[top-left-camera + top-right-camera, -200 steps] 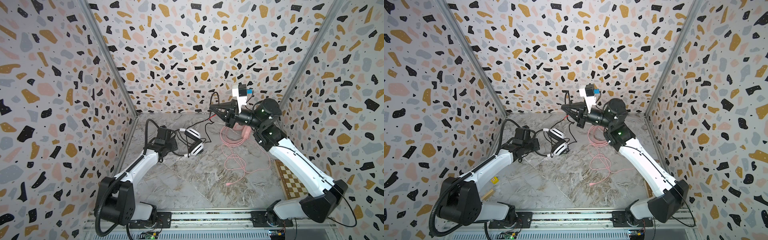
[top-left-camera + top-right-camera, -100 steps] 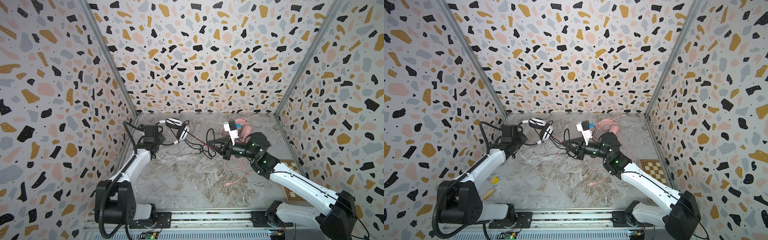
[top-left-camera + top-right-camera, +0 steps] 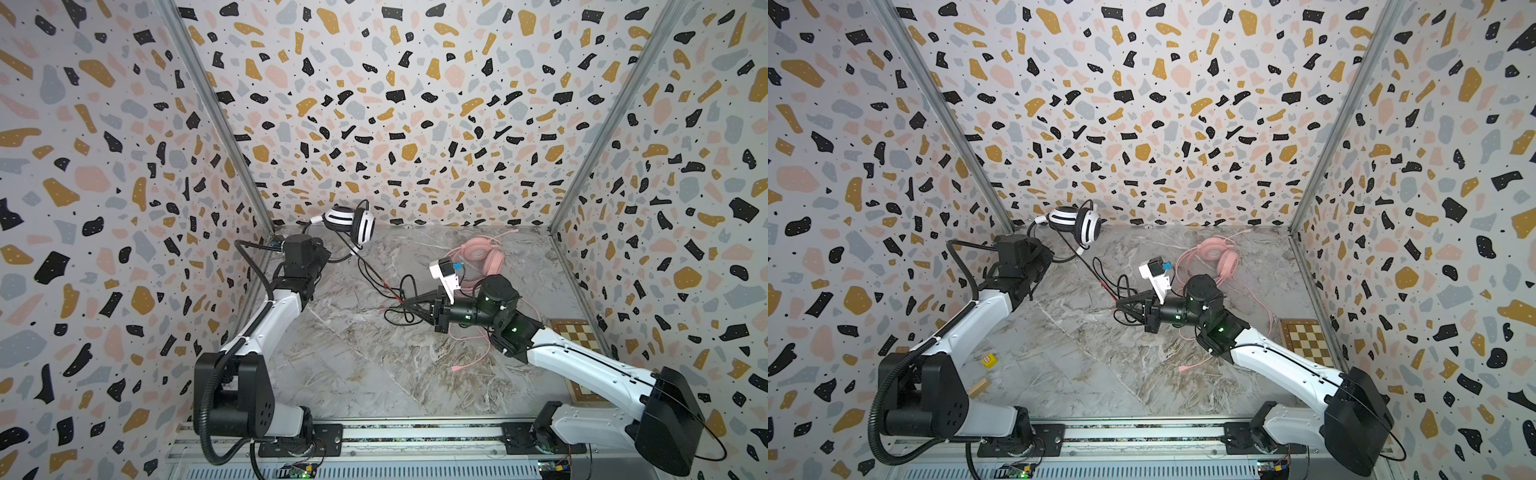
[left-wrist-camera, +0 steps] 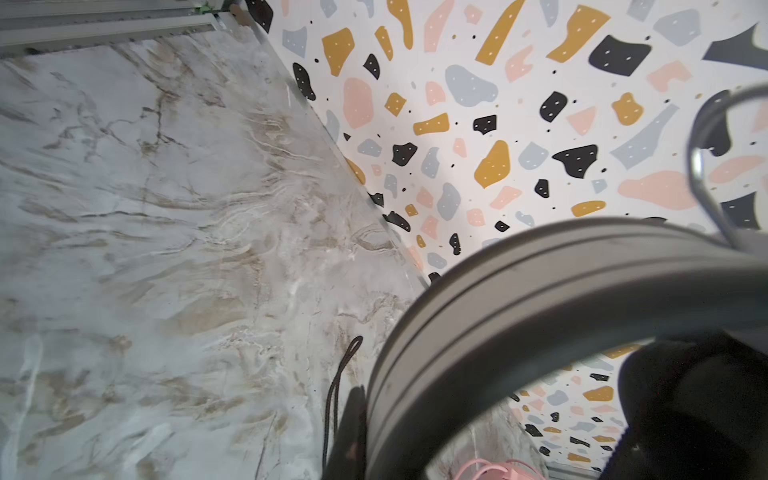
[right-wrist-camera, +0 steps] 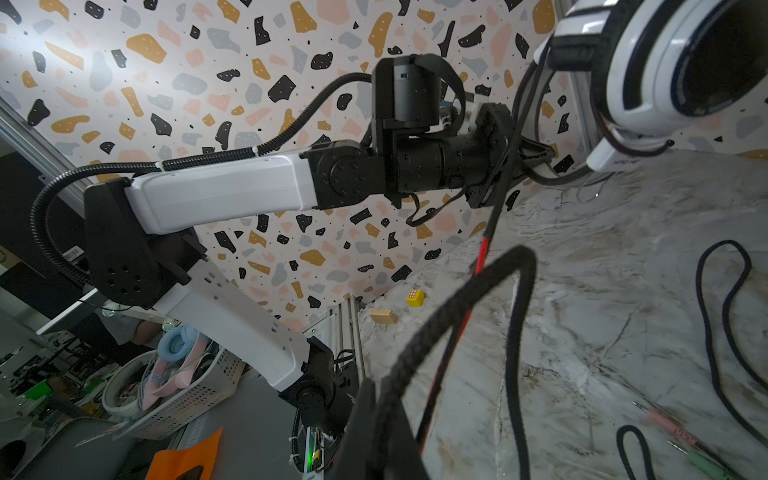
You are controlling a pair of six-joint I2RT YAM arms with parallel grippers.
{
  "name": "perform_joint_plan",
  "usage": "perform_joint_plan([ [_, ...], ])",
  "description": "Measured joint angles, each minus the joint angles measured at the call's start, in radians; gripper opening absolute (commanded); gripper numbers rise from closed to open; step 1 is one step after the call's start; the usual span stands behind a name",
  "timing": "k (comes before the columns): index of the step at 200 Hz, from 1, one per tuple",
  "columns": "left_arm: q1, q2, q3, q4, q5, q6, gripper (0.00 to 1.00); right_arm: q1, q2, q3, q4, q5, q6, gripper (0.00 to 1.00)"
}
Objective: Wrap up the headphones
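- Small yellow cube (image 3: 989,360) and pale wooden block (image 3: 978,387): on the grey marble tabletop (image 3: 353,365), front left.
- Left gripper (image 5: 540,154): clenched on the white over-ear headset with black pads (image 3: 351,222), held aloft by the back-left corner.
- Thin black cable (image 3: 374,276): slants down from that headset to the right gripper (image 3: 406,303), pinched tight there.
- All-pink headset (image 3: 482,255): lying on the tabletop, back right, with its pink cable (image 3: 459,367) trailing forward.
- Chequered board (image 3: 575,336): at the right edge.

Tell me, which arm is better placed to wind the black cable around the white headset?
Right. The right gripper is shut on the black cable, free to circle. The left gripper holds the white headset raised, so it likely serves as the anchor.
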Motion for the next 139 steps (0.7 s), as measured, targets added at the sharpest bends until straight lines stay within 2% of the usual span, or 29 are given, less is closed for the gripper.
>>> perform_joint_plan([
  [26,-0.011,-0.054,-0.014,0.006,0.048,0.002,0.00,-0.031,0.064,0.000,0.043,-0.026,0.000,0.00],
  [68,-0.020,-0.113,-0.034,0.048,0.206,0.019,0.00,-0.142,0.119,0.000,0.067,-0.049,-0.004,0.00],
  [114,-0.021,-0.117,-0.035,0.108,0.457,0.066,0.00,-0.279,0.122,0.000,0.090,-0.053,-0.006,0.00],
  [139,-0.021,-0.122,-0.035,0.101,0.602,0.151,0.00,-0.354,0.128,0.008,0.099,-0.056,-0.013,0.00],
])
